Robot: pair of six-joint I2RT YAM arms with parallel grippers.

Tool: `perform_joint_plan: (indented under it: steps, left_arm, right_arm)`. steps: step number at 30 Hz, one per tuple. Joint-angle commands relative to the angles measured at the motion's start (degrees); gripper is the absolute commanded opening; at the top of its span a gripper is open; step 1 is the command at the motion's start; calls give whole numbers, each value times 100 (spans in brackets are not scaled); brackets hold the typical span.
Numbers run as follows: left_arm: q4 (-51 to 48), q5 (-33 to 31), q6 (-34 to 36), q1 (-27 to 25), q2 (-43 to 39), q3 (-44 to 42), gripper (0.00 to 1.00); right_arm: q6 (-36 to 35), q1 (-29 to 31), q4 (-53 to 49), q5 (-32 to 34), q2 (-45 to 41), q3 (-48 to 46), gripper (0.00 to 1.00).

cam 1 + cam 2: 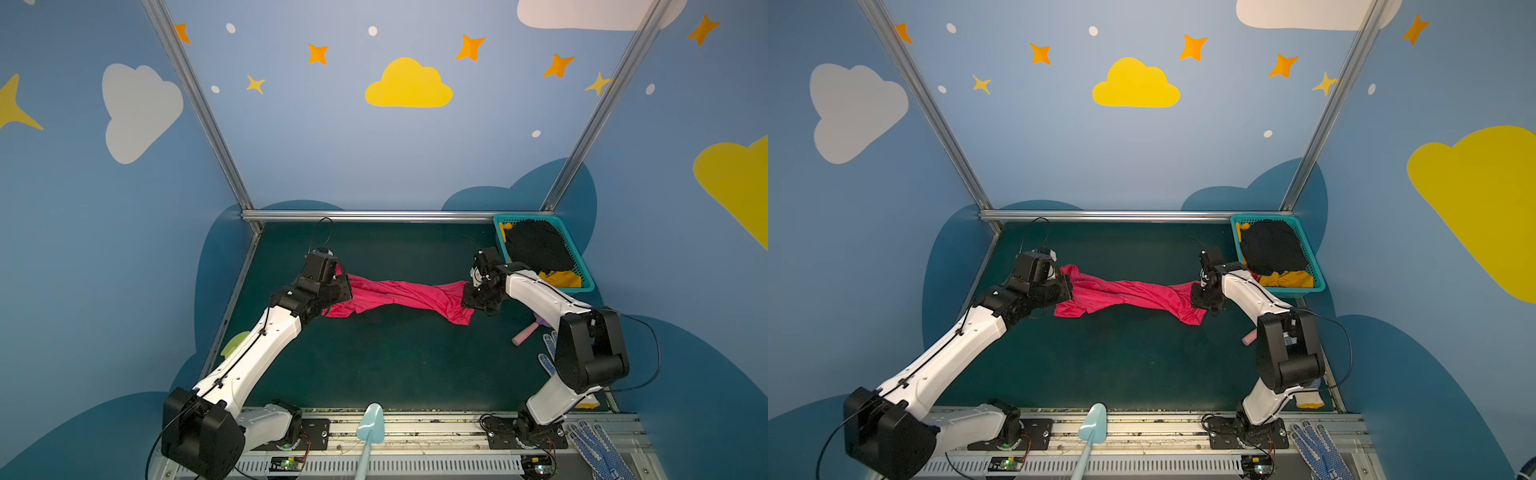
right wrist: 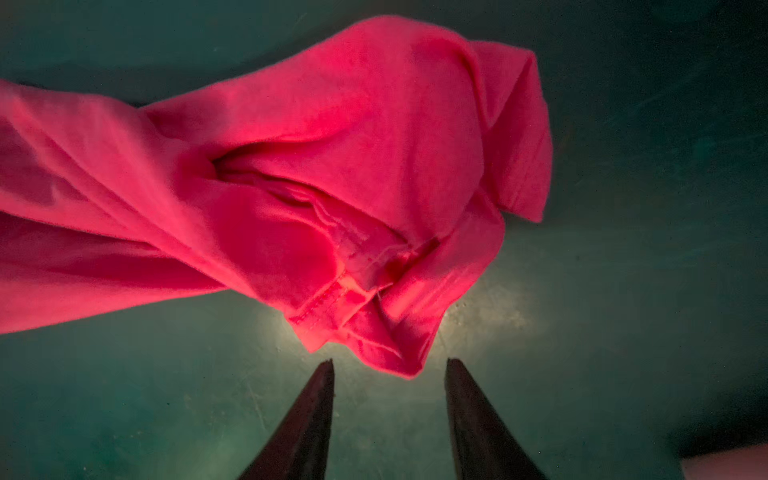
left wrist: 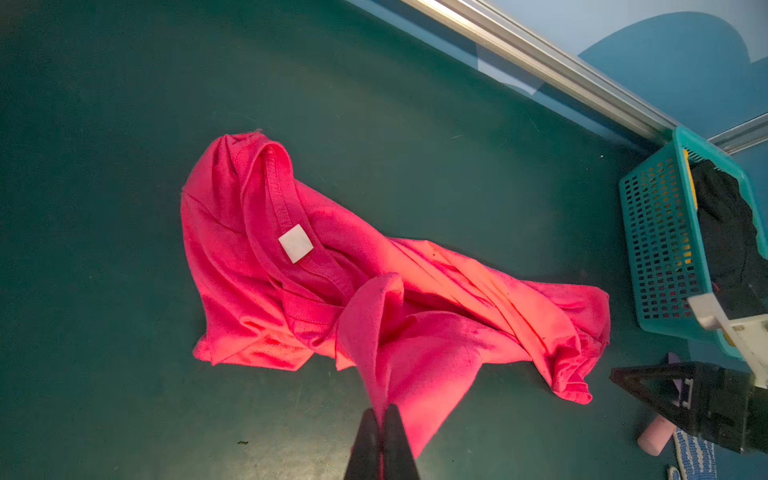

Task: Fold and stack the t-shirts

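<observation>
As pink t-shirt (image 1: 399,297) lies twisted ropelike | left fingers (image 3: 365,446) pinch it | right fingers (image 2: 309,419) apart, empty

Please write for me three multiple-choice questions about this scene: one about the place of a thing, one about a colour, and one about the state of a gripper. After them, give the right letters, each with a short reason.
1. Where on the table does the teal basket stand?
A. far right corner
B. near left corner
C. centre

2. What colour is the neck label of the pink t-shirt?
A. black
B. white
C. yellow

3. What is the left gripper doing?
A. standing open above bare table
B. pinching the pink t-shirt
C. holding the basket

Key:
1 A: in both top views it sits at the far edge on the right.
2 B: the left wrist view shows a white square at the collar.
3 B: its jaws are closed on a fold of the pink cloth.
</observation>
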Motion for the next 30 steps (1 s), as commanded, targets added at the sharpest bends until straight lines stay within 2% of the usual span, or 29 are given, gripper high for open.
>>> perform_joint_plan:
  steps: [1, 8, 12, 19, 26, 30]
  left_arm:
    - [-171, -254, -38, 21, -198, 119, 5]
    - [-192, -327, -46, 15, -311, 77, 5]
    - [-184, -337, -70, 20, -331, 55, 5]
    - [-179, -319, -79, 18, -310, 21, 5]
    - [-153, -284, -79, 19, -293, 13, 5]
    - [-157, -284, -79, 18, -303, 2, 5]
  right_arm:
    - [-9, -1, 143, -103, 289, 250, 45]
    - [47, -5, 270, -407, 718, 505, 33]
    - [129, 64, 365, -497, 642, 435, 32]
    - [197, 218, 451, -611, 426, 320, 40]
    - [225, 364, 391, -599, 278, 381, 58]
    - [257, 424, 335, -455, 213, 403, 59]
